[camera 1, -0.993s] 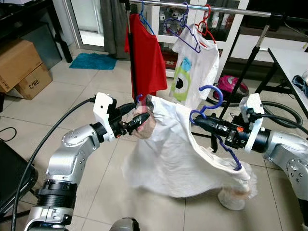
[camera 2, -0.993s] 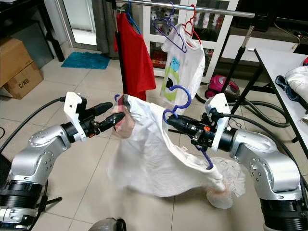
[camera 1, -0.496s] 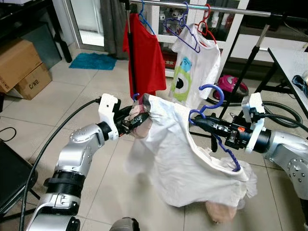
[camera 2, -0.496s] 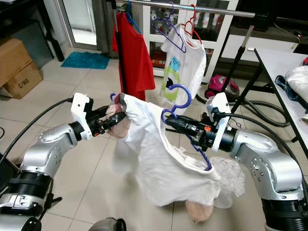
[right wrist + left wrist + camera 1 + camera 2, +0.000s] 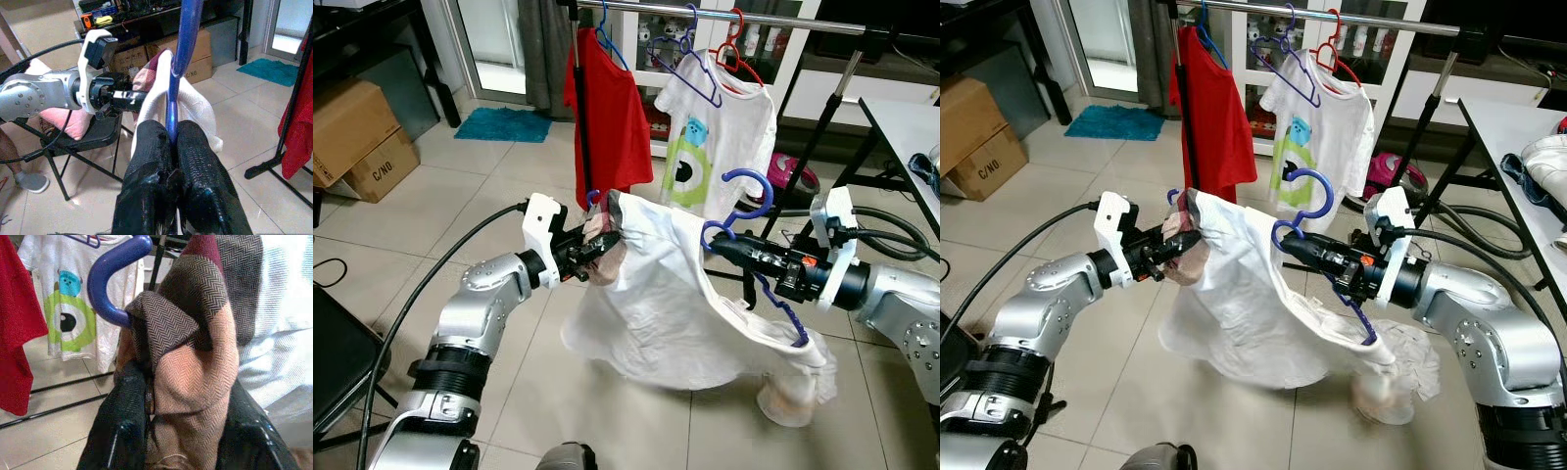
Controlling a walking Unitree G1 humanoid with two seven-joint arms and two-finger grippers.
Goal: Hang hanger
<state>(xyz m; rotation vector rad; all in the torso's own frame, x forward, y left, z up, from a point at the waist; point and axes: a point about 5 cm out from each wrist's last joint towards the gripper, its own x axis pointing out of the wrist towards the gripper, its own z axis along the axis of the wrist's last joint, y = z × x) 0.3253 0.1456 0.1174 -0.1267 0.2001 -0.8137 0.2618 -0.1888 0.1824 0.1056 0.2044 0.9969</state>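
A blue hanger (image 5: 744, 191) is carried at mid height before the clothes rail (image 5: 724, 15), its hook pointing up. My right gripper (image 5: 724, 247) is shut on the hanger's neck; the right wrist view shows its fingers (image 5: 151, 181) pinching the blue rod (image 5: 183, 58). A white garment (image 5: 666, 304) hangs over the hanger and droops clear of the floor. My left gripper (image 5: 597, 250) is open around the garment's brown and pink herringbone end (image 5: 195, 377), beside the hanger's other blue tip (image 5: 112, 274).
On the rail hang a red shirt (image 5: 607, 108), an empty purple hanger (image 5: 690, 69) and a white monster T-shirt (image 5: 710, 147) on a red hanger. Rack legs (image 5: 822, 127) and a pink vacuum (image 5: 788, 176) stand behind. Cardboard boxes (image 5: 357, 132) left, table (image 5: 911, 127) right.
My left gripper has moved right and a little closer to the hanger with the cloth end. The garment's lower part has swung and billowed. The monster T-shirt has swayed on the rail.
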